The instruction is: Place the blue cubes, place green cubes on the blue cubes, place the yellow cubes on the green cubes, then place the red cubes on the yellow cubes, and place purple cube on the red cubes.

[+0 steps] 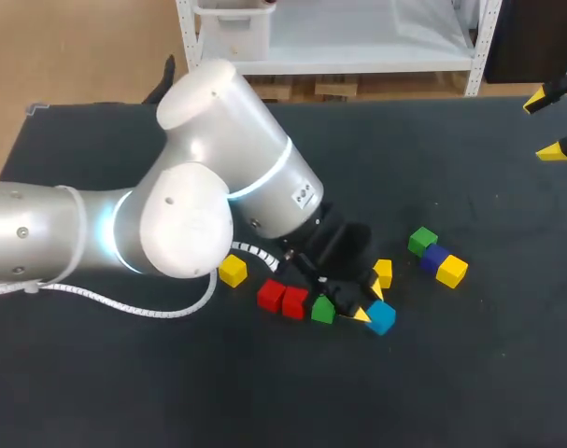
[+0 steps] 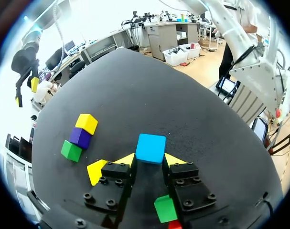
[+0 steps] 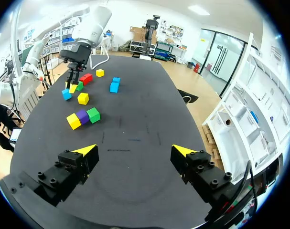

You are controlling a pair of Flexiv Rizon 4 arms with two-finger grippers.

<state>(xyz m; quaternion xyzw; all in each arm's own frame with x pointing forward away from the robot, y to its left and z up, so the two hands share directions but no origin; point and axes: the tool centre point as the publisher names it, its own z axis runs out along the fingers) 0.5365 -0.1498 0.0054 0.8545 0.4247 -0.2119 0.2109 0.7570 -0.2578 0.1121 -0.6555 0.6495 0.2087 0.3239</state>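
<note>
My left gripper (image 1: 369,301) is low over the table, shut on a blue cube (image 2: 150,148) (image 1: 381,317) that sits between its yellow tips. A yellow cube (image 2: 98,171) lies just beside one finger. Under the gripper is a green cube (image 1: 322,309), with two red cubes (image 1: 281,299) next to it. Another yellow cube (image 1: 233,271) lies by my left arm. A green cube (image 1: 422,241), a purple cube (image 1: 435,256) and a yellow cube (image 1: 451,271) touch in a row. Two more blue cubes (image 3: 114,84) show only in the right wrist view. My right gripper (image 1: 545,126) (image 3: 135,151) is open and empty at the far right.
My bulky left arm (image 1: 199,196) covers the table's middle left and hides the cubes behind it. The black table (image 1: 470,373) stretches bare between the cube cluster and my right gripper.
</note>
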